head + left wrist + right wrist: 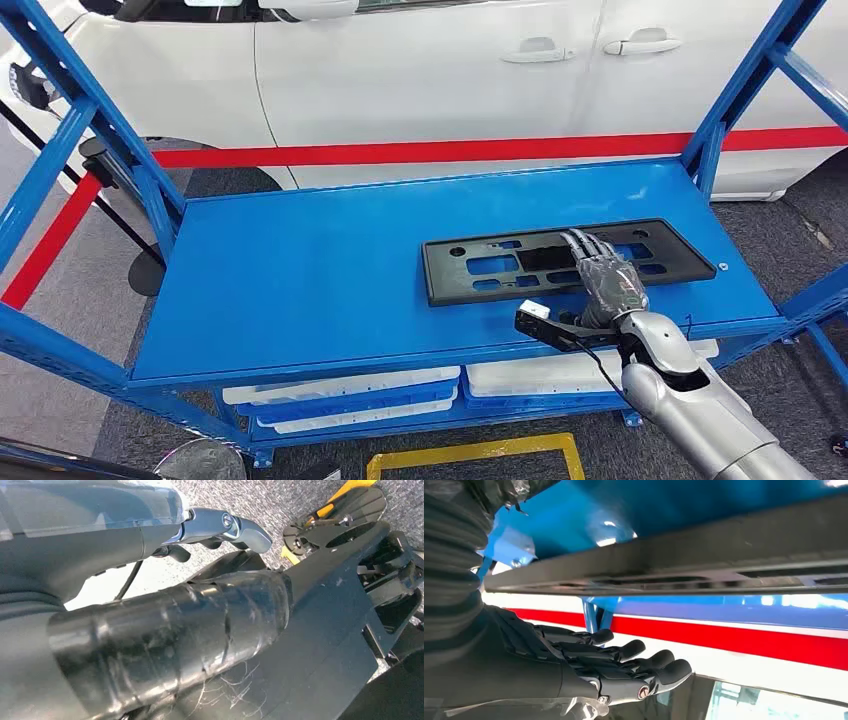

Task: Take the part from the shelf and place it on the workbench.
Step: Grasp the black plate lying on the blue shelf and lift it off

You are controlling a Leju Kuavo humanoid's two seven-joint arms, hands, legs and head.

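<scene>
The part is a flat black plate with several cut-outs, lying on the top board of the blue shelf, right of its middle. My right hand reaches over the plate's right half with its fingers stretched out and apart. In the right wrist view the hand holds nothing, and a gap separates its fingers from the plate's dark edge. The left wrist view shows my left hand close up, hanging low over the floor with nothing in it.
Blue uprights and slanted braces frame the shelf on both sides. White trays lie on the lower board. A white car with a red band stands right behind. Yellow floor marking runs in front.
</scene>
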